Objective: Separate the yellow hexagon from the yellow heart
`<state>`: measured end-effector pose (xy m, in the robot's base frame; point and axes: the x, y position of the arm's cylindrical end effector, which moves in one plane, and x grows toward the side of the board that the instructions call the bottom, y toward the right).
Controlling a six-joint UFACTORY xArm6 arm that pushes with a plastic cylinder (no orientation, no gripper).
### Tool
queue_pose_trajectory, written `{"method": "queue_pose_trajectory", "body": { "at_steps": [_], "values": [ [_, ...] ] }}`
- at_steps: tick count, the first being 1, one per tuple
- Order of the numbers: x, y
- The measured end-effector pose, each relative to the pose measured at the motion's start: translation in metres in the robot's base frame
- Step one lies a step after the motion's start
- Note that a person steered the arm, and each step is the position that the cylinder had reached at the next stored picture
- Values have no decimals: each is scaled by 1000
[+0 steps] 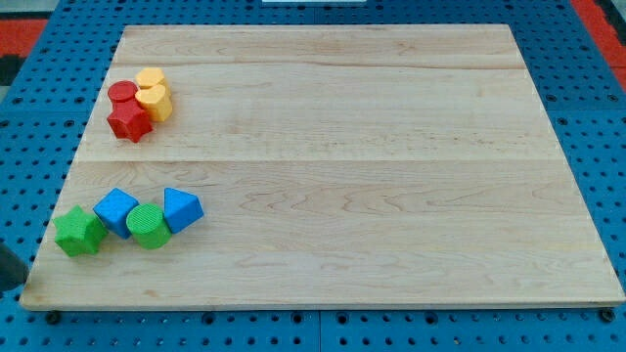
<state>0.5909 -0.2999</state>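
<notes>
We see the whole board (342, 147), and our tip shows at the lower left edge. The yellow hexagon (156, 101) and yellow heart (150, 78) touch at upper left, their shapes hard to separate, beside a red cylinder (122, 93) and red star (128, 121)

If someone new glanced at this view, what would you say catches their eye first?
Two tight clusters on the wooden board: at the view's upper left, the yellow hexagon and yellow heart touch a red cylinder and red star. At the lower left sit two green and two blue blocks. My tip is visible at the lower left edge.
</notes>
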Motion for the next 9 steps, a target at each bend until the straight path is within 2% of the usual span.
{"method": "queue_pose_trajectory", "body": {
  "at_steps": [1, 2, 4, 8, 9],
  "values": [
    [-44, 11],
    [-54, 79],
    [-47, 4],
    [-87, -5],
    [-126, -4]
  ]
}}
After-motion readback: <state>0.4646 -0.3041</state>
